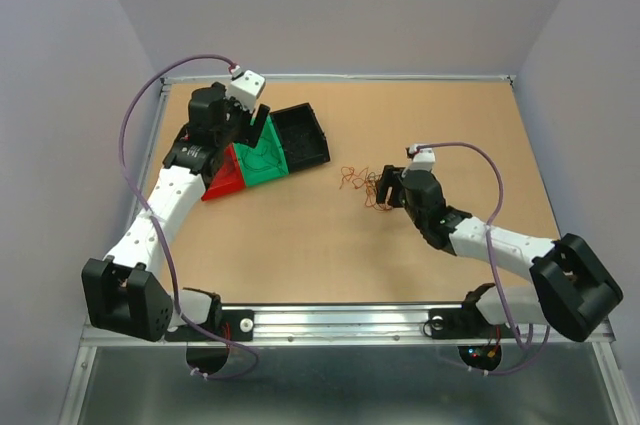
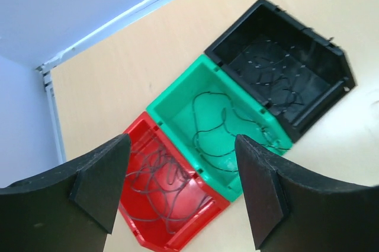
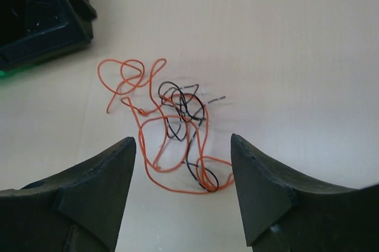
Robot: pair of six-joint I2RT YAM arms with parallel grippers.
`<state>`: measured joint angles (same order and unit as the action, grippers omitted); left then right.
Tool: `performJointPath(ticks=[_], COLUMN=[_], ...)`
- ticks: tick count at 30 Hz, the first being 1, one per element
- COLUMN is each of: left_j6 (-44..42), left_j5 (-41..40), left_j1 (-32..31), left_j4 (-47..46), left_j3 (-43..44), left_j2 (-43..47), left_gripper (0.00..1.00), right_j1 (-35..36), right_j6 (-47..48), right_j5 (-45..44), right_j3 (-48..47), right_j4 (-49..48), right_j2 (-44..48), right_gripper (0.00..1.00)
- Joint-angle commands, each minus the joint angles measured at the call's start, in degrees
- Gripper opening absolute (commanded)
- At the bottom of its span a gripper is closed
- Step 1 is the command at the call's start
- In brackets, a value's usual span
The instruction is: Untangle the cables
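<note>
The right end effector (image 3: 183, 166) is held released and empty, low over the table (image 1: 400, 125), and a loose tangle of orange and black cables (image 3: 172, 121) is seen between its spread fingers, lying near the middle of the table. The left end effector (image 2: 180, 166) is likewise released and empty. It is raised above three bins set touching in a row toward the far left corner, a red bin (image 2: 148, 139), a green bin (image 2: 177, 95) and a black bin (image 2: 237, 38), each with thin dark wire seen inside.
</note>
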<state>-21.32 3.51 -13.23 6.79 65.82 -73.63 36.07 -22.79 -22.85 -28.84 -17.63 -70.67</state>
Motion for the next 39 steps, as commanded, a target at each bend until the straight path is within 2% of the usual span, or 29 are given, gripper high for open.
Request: performJointPath(ticks=[1,5,9,13,14,16,18,23,24,27,28,33,38,39], left_j6=[3.38,4.88,5.76,9.10,9.71,11.30,11.30,9.37,9.11,7.61,7.44,8.05,4.81,4.80], left_j5=[0.44,4.55,9.92,13.80,14.42,14.95,14.77,12.14,12.22,14.23,14.94,18.72,21.27,21.28], left_j1=[-4.76,-8.73,-9.44,-9.62,-9.79,-11.11,-13.21,-18.31,-19.01,-20.95,-21.30,-22.10,-24.20,-24.21], left_j4=[-1.50,-6.08,-12.57,-16.88,-17.50,-18.99,-19.96,-24.19,-24.54,-24.46,-23.93,-20.85,-17.34,-17.33], left_j3=[0.63,0.01,0.36,1.94,2.64,3.34,3.79,2.73,2.73,4.66,6.75,13.62,21.26,21.28], left_j2=[2.34,2.35,0.77,-2.48,-4.05,-5.73,-7.93,-11.27,-11.80,-15.05,-16.36,-26.91,-37.09,-37.12], left_gripper=[0.82,0.82,0.82,0.82,0.82,0.82,0.81,0.80,0.80,0.82,0.82,0.82,0.82,0.82], right_j1=[-0.04,-0.04,-0.48,-0.57,-0.57,-0.57,-0.57,-0.57,-0.57,-0.57,-0.57,-0.48,-0.74,-0.74], right_j6=[4.15,4.94,5.47,5.30,5.38,5.30,5.38,7.23,7.40,7.49,6.45,0.21,-6.73,-6.75], right_j5=[1.15,0.18,0.52,-0.35,-0.53,-0.35,0.09,-1.40,-2.45,-2.99,-3.08,-11.05,-17.91,-18.36], right_j3=[-6.91,-10.35,-12.20,-12.73,-12.65,-12.12,-10.98,-9.13,-8.69,-7.20,-5.98,1.05,9.75,9.77], right_j4=[-6.10,-7.07,-8.38,-9.44,-9.70,-10.67,-11.55,-13.31,-13.74,-14.54,-14.45,-14.36,-10.51,-10.50], right_j2=[-4.98,-11.75,-15.80,-18.44,-18.71,-18.97,-18.71,-17.40,-17.04,-15.21,-14.50,-6.42,8.50,8.54], right_gripper=[0.70,0.65,0.54,0.51,0.47,0.34,0.33,0.21,0.21,0.36,0.37,0.40,0.44,0.44])
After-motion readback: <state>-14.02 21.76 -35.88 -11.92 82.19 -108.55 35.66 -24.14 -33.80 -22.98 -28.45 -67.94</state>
